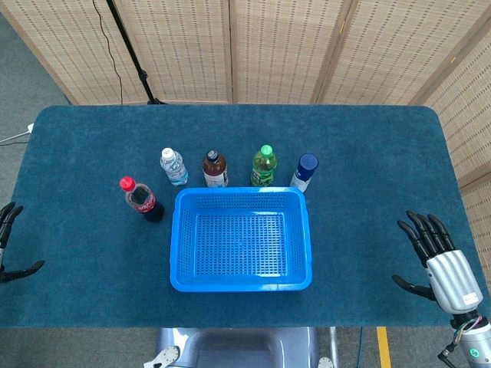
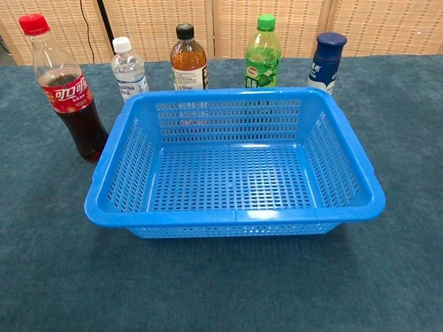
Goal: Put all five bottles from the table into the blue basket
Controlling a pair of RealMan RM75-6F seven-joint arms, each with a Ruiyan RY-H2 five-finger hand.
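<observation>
**Five upright bottles wait behind an empty basket; both hands idle at the edges**

The blue perforated plastic basket (image 2: 235,211) sits mid-worktop with nothing in it. Along its far rim stand the small clear water bottle with a white cap (image 2: 129,69), the brown tea bottle with a black cap (image 2: 188,63), the green drink bottle with a green cap (image 2: 263,59) and the white bottle with a dark blue cap (image 2: 325,62). The dark cola bottle with a red cap (image 2: 66,90) stands just beside the basket's left wall.

All look like thin, smooth plastic, probably at least partly full and moderately heavy, tall enough to tip if nudged. A wrap around the mid-body, below the shoulder, looks safest; the labels may slip.

The right hand (image 1: 439,257) hovers at the worktop's right edge, fingers (image 1: 422,230) spread and holding nothing. The left hand (image 1: 11,244) shows only partly at the left edge, its fingers apart, also empty. Both are well apart from every bottle.
</observation>
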